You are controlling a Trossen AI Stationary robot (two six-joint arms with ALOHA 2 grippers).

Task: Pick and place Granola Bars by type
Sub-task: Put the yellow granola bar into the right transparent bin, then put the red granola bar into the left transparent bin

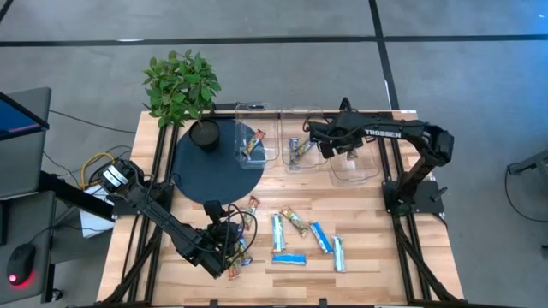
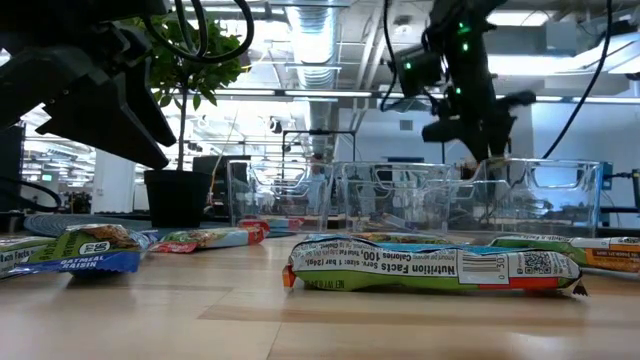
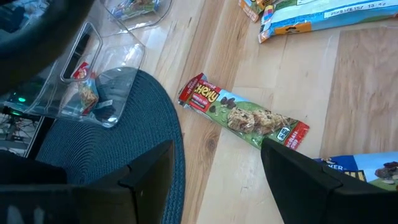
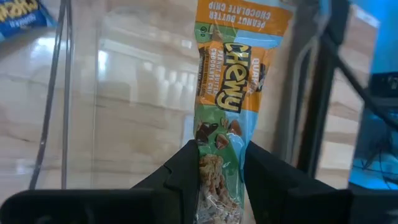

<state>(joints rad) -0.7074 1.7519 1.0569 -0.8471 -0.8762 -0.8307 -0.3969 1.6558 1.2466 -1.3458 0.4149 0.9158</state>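
Note:
My right gripper [image 1: 329,145] is shut on an orange-and-blue granola bar [image 4: 233,74] above the clear tubs at the table's far side, over the right-hand tub [image 1: 355,162]. My left gripper [image 3: 217,180] is open and hovers near the table's near left, just over a red-and-green bar [image 3: 242,115] that lies flat on the wood beside the dark round mat [image 3: 106,149]. Several more bars, blue, silvery and brown-orange, lie flat on the near middle of the table [image 1: 300,239]. The left tub [image 1: 253,144] and middle tub [image 1: 297,150] each hold bars. My right gripper pinches the orange-and-blue bar between its two fingers at one end of the wrapper [image 4: 214,165]. The rest of the bar reaches straight out beyond the fingertips, lifted clear, with the clear tub's floor behind it.
A potted plant [image 1: 181,85] stands on the far part of the round mat [image 1: 214,167]. The three clear tubs stand in a row along the far edge. Bare wood lies between the tubs and the scattered bars. A blue bar [image 3: 367,171] lies close beside my left gripper.

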